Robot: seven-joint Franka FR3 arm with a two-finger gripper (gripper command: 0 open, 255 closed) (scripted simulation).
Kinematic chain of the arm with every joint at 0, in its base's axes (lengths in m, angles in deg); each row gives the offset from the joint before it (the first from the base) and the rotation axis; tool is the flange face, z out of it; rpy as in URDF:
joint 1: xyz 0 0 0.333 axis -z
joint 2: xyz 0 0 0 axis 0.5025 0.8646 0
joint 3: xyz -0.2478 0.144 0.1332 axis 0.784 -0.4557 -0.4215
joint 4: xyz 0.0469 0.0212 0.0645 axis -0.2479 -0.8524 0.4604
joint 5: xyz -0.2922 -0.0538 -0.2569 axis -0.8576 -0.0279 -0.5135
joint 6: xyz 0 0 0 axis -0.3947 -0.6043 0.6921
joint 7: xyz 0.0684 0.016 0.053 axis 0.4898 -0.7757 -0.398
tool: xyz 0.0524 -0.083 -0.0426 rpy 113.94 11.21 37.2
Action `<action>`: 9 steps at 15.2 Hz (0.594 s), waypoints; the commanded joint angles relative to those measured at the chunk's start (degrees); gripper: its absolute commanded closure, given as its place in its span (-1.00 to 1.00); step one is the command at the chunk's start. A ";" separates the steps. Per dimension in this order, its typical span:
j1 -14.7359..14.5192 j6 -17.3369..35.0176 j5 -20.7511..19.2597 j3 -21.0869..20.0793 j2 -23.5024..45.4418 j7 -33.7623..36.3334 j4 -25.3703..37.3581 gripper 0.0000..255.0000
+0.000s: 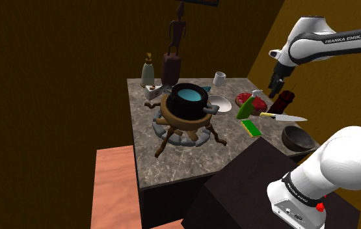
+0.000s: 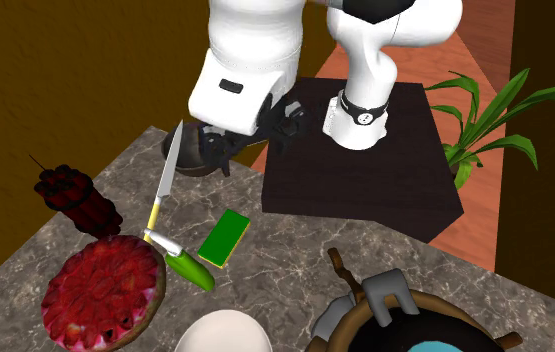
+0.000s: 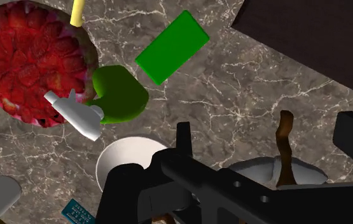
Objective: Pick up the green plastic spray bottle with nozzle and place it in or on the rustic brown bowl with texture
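Hovering above veined marble top (image 1: 179, 159), claw (image 1: 278, 89) spread wide, empty. Shoulder view: bottle (image 1: 245, 109) at claw's 8 o'clock, standing upright, glossy green rounded body, white nozzle toward bumpy red tart (image 3: 28, 60). Bowl (image 1: 297, 138), dark and round, at bottle's 4 o'clock.

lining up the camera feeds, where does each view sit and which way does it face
Shoulder view: beside and behind the dark stand, looking down over the marble table; the white arm and black gripper show.
Second exterior view: across the table, facing back toward the stand; the arm's white base and links show.
Wrist view: on the hand, looking down onto the table; the black gripper shows.
Shared: all three show the green spray bottle, red berry tart and flat green block.
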 commanded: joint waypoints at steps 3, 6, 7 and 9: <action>-3.12 6.16 2.17 6.48 9.39 -12.06 4.81 -1.00; -5.70 10.45 6.91 11.01 17.43 -22.32 8.89 -1.00; -6.40 11.71 9.23 12.23 20.37 -26.12 10.41 -1.00; -7.16 13.80 14.91 13.92 26.58 -34.23 13.70 -1.00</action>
